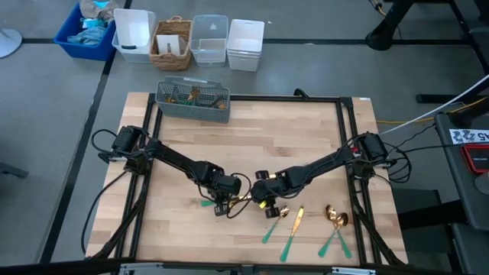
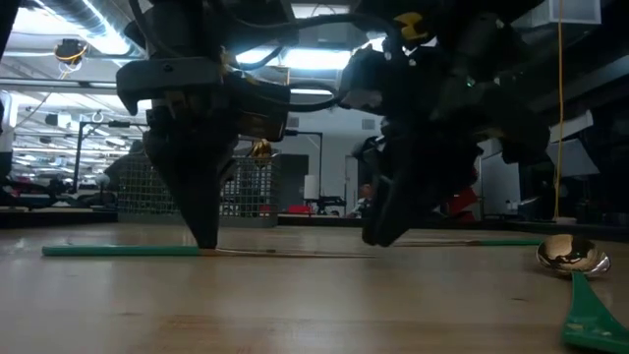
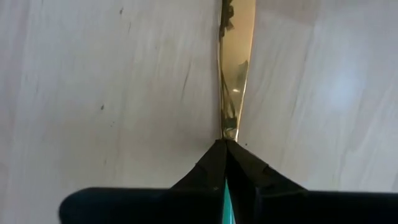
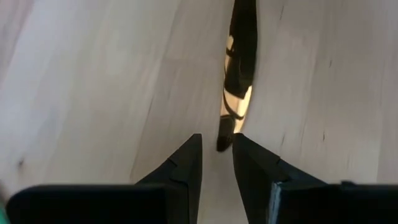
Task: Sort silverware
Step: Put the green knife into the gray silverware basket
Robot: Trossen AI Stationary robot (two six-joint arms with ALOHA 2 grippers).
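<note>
A knife with a teal handle (image 1: 206,203) and a gold blade (image 3: 235,68) lies flat on the wooden table (image 1: 252,137), near its front middle. My left gripper (image 3: 225,148) points steeply down and is shut on the knife. My right gripper (image 4: 217,146) is open, slanting down at the blade's free end (image 4: 222,142), which lies in the gap between its two fingers. In the low view the left gripper (image 2: 206,241) stands on the knife and the right gripper (image 2: 378,236) is low over the tabletop. My left gripper pinches the knife between its two fingers where the gold blade meets the teal handle (image 3: 227,138). The fingers come from above, tipped a little, and lie across the knife. The knife lies flat on the table, its handle (image 2: 118,251) reaching toward the left edge.
More teal-handled silverware lies at the front right: a knife (image 1: 294,228) and three spoons (image 1: 334,221). A grey mesh caddy (image 1: 192,101) holding some pieces stands at the table's far left. Bins and a basket (image 1: 173,42) sit beyond the far edge.
</note>
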